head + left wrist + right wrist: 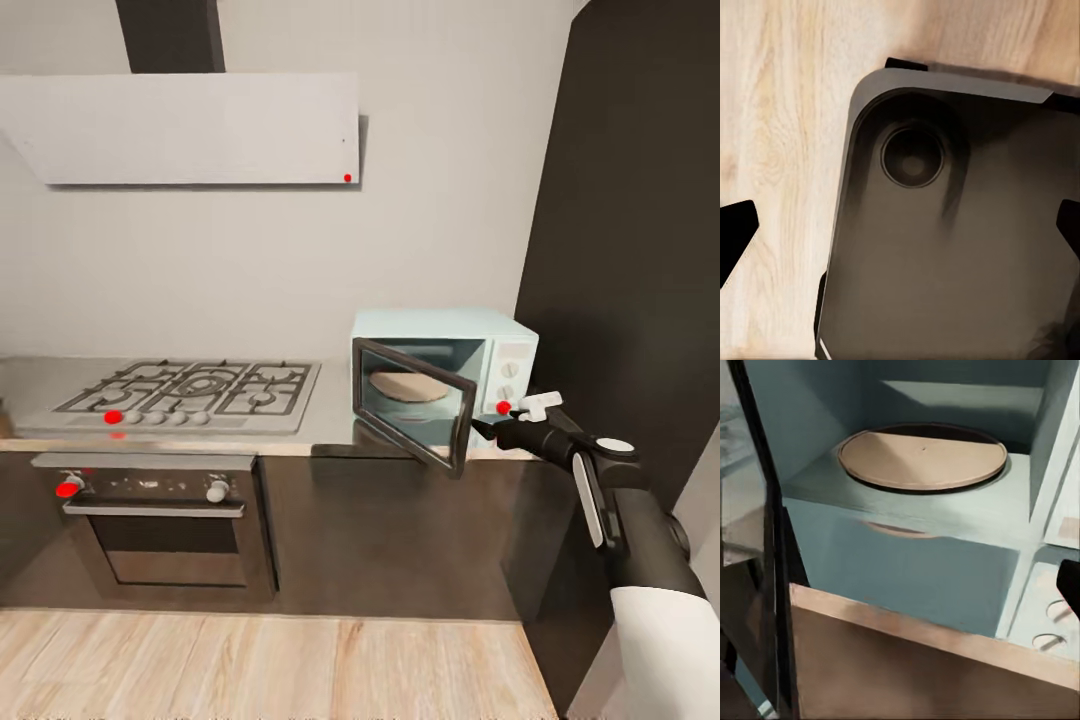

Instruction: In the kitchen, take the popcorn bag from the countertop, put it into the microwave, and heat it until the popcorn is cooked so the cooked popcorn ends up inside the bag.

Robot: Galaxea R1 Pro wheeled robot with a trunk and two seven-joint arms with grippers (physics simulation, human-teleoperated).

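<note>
Right now my right pincer (512, 412) hangs empty, jaw gap unclear, just beside the microwave (500, 350), whose open door (412, 414) swings leftward.

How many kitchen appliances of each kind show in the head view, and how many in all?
Microwave, door open: 1
Gas hob: 1
Built-in oven: 1
Extractor hood: 1
Total: 4
</note>
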